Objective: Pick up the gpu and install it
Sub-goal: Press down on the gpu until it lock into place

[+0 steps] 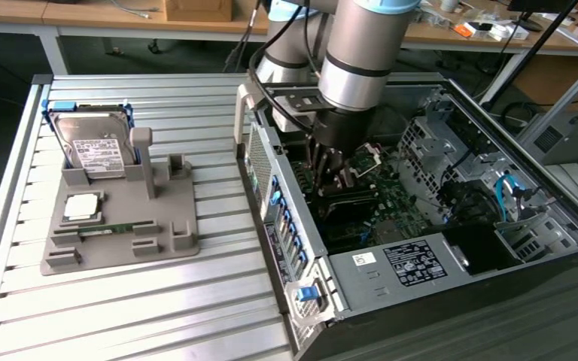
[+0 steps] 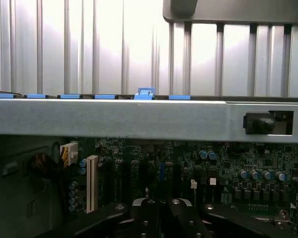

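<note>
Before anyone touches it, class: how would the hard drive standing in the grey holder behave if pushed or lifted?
The hard drive looks like a rigid metal box, so it is probably stiff and fairly heavy for its size. It stands on edge in the grey holder, leaning back against a support, so a push might tip it.

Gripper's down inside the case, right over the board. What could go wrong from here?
1. The shut gripper hangs low over the motherboard. A sideways slip could clip the capacitors or the white slot.
2. The arm stands close to the case wall, so a tilt could strike its rim.
3. I cannot tell whether the gpu is in the grip, so its alignment with a slot is unconfirmed.
</note>
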Controlling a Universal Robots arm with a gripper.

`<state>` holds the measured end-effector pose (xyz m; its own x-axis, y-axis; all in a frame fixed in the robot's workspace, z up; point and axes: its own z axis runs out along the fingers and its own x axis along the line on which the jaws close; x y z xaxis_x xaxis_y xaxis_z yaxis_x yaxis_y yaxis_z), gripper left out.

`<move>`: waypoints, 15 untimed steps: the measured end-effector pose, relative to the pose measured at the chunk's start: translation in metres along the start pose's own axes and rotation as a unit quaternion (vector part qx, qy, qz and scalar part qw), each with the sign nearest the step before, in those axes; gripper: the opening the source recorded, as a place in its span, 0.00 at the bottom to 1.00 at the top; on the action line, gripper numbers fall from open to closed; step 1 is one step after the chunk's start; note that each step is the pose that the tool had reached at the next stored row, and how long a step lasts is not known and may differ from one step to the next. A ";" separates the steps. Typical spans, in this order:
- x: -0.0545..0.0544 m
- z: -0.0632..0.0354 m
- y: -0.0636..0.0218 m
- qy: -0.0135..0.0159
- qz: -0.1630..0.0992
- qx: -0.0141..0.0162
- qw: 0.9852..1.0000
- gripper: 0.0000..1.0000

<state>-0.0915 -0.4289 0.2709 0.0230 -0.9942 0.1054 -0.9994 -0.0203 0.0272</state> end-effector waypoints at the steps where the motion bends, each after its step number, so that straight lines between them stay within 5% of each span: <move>1: 0.000 0.0002 0.0011 0.000 0.000 0.000 1.000 0.11; 13: 0.002 0.0027 0.0150 -0.002 0.000 0.000 1.000 0.11; 15: 0.006 0.0003 0.0173 0.000 0.000 -0.002 1.000 0.11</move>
<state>-0.1086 -0.4357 0.2717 0.0233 -0.9941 0.1060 -0.9993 -0.0201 0.0313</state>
